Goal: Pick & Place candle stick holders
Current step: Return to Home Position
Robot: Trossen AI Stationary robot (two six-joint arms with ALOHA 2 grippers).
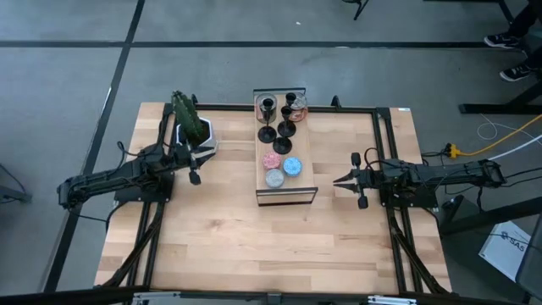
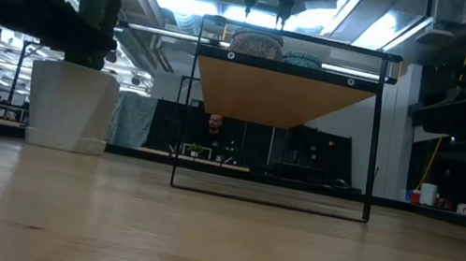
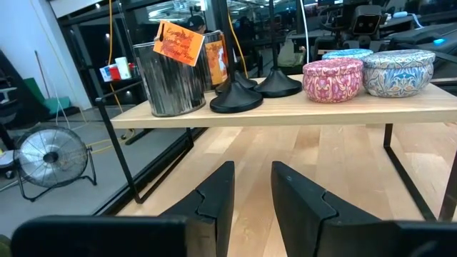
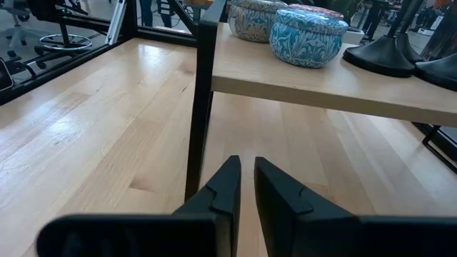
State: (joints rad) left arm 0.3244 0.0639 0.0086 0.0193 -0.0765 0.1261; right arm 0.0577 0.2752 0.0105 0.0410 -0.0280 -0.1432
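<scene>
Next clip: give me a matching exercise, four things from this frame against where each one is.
1 candle stick holders
2 pink tin
3 cactus
4 right gripper

a on the table, left of the shelf
b shelf's far end
c shelf's near half, beside the blue tin
d right of the shelf

Pairs: 1-b, 2-c, 3-a, 4-d

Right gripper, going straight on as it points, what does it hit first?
Most likely the shelf's black corner leg, slightly aside of where the right gripper points; missing it, the way beneath looks free.
</scene>
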